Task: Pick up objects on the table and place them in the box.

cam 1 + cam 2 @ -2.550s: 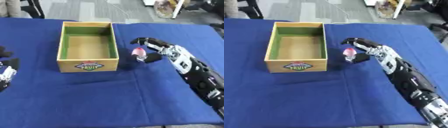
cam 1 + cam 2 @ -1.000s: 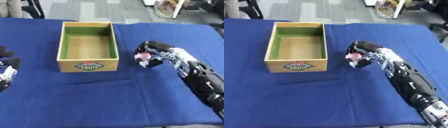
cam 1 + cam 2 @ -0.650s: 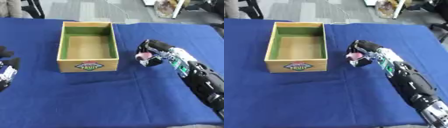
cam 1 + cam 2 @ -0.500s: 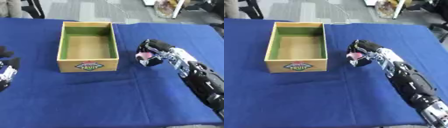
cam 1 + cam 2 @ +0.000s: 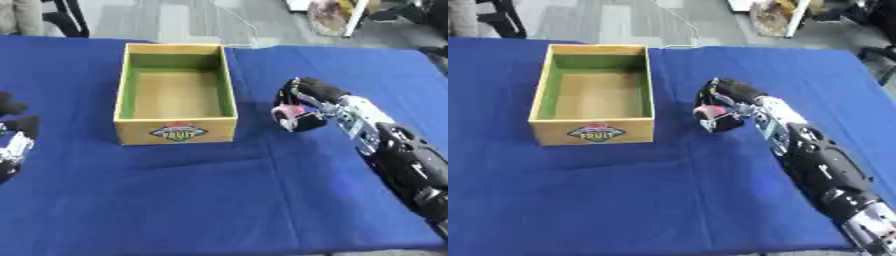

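The right hand sits low over the blue table, just to the right of the box, with its fingers curled downward and its thumb tucked in from below. They close round a small pink object, of which only a rounded pink patch with a paler spot shows between the black fingers; its exact shape cannot be made out. Whether the object rests on the cloth or is lifted just clear of it cannot be told, as the hand's dark underside hides the contact. Behind the hand, the right forearm runs back toward the lower right corner, black with silver and white parts near the wrist.

To the left of the hand, apart from it by a strip of bare blue cloth, stands the box. It is an open-topped wooden crate with yellow outer walls, green inner walls and a plain tan floor, and nothing shows inside it. Its near wall carries a label reading FRUIT.

At the left edge of the left eye view, the left hand is held up in the air near the table's edge with dark fingers pointing up and relaxed, holding nothing; it is well apart from the box.

Beyond the far edge of the table lies grey floor.
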Tool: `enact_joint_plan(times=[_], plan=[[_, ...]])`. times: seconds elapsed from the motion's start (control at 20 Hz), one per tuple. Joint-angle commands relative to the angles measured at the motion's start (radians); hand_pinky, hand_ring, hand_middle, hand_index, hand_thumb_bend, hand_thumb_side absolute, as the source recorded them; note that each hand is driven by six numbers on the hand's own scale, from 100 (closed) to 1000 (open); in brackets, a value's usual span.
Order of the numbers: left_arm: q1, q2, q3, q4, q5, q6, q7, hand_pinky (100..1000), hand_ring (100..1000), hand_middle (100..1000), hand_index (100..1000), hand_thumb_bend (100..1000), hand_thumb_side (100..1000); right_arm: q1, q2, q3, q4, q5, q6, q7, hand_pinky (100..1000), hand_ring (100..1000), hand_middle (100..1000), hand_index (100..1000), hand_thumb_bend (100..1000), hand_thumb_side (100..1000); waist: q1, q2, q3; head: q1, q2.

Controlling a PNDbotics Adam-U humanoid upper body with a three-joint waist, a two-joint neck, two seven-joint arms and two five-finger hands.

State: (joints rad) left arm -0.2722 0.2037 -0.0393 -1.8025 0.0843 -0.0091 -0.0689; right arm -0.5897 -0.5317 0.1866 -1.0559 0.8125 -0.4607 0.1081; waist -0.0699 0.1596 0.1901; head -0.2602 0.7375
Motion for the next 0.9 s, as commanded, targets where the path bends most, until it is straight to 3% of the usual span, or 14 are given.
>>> enact_joint_plan(times=[0.05,0.9], plan=[[-0.01,0.018,0.001,-0.02,0.004,-0.002,0.002,634,734,540,707,398,126,-0.013,-0.023,-0.006,-0.021,-0.008,-0.004,-0.012,100,368,399,592,100,232,0.004,-0.017,-0.003,-0.004,0.006],[-0.006,0.018,0.002,-0.019,0.003,-0.002,0.002,634,734,540,707,398,127,-0.025,-0.058,-0.007,-0.117,-0.048,-0.011,-0.102,100,352,338,523,100,201,0.003,-0.023,-0.008,-0.003,0.01]])
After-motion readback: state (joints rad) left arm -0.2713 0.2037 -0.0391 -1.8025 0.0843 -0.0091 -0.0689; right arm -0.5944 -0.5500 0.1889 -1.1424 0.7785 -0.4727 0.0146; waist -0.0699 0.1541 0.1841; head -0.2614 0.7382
